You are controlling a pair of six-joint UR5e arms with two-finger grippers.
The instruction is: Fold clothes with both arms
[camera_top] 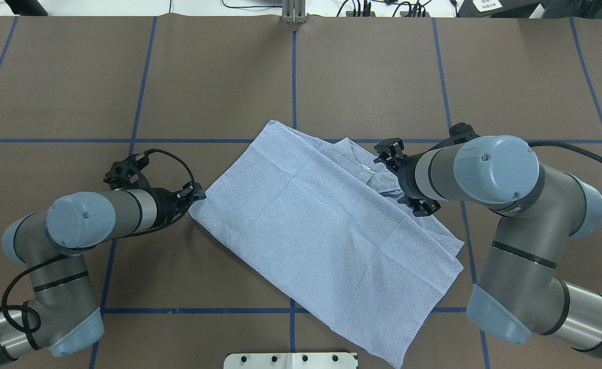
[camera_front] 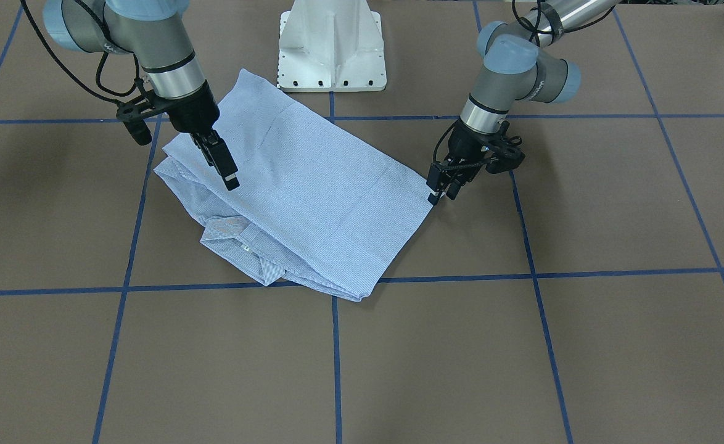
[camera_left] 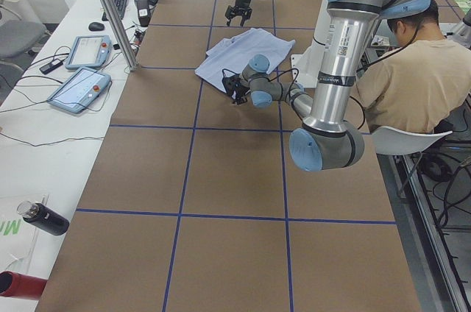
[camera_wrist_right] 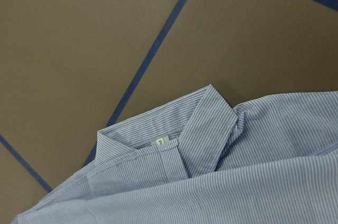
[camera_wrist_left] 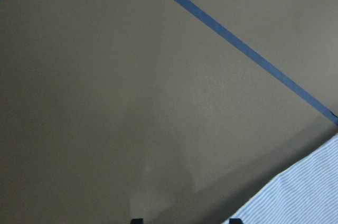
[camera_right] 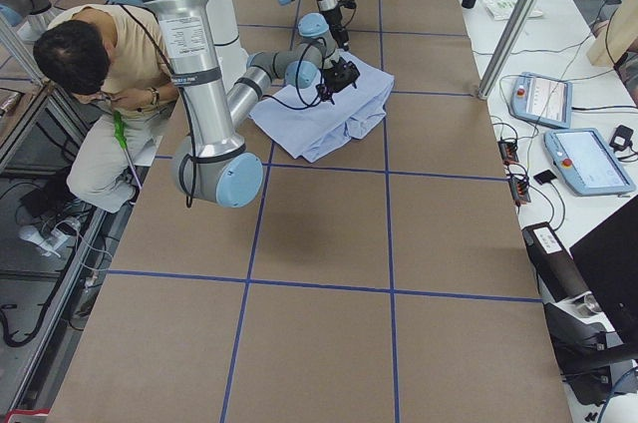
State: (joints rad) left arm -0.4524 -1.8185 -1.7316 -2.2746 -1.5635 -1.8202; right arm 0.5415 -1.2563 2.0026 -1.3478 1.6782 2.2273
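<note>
Where the collar (camera_wrist_right: 208, 129) folds — white neck label (camera_wrist_right: 160, 142) | reads "2" | shirt (camera_top: 321, 220) flat

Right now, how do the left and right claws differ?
The left claw sits low at the corner of the shirt; the right claw hangs above the cloth near the collar. The left claw is open; the right claw is fully open. Both are black.

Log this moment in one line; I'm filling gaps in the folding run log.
shirt: partly folded, flat | left gripper: open at shirt corner | right gripper: over shirt near collar, fully open
</note>
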